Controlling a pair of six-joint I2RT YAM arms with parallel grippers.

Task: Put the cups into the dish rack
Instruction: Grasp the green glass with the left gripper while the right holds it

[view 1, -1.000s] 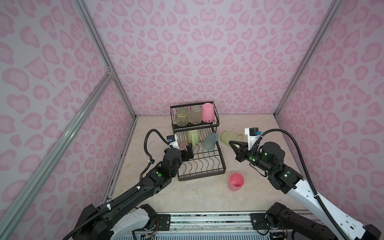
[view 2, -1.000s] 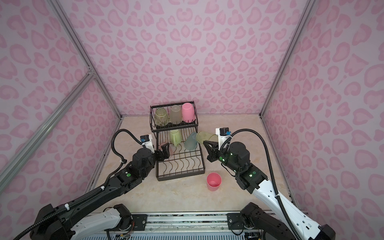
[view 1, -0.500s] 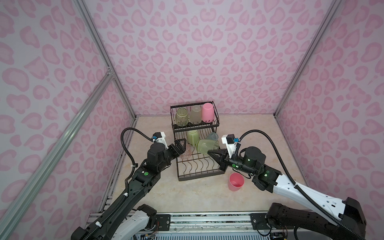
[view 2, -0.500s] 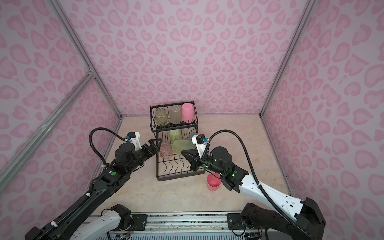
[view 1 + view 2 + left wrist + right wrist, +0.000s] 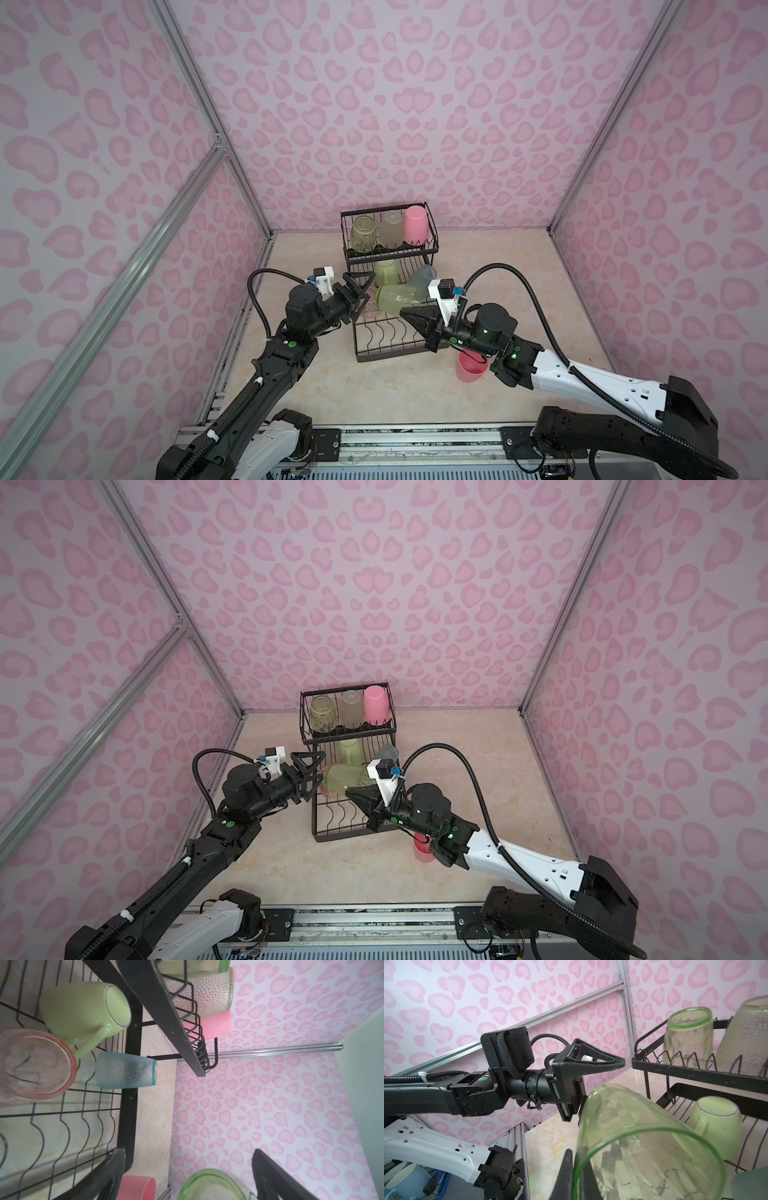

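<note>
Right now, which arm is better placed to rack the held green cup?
Right: the right gripper is shut on the rim of the green cup above the dish rack; the left gripper is open, empty.

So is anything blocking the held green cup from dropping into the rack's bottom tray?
Partly: a pink-orange cup sits in the tray under the held green cup's base end, and the open left tool stands beside it. The front dividers look free.

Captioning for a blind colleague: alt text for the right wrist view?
The right gripper pinches the rim of a green cup held on its side, with the open left gripper just beyond it. The rack holds a mug below two upturned cups.
</note>
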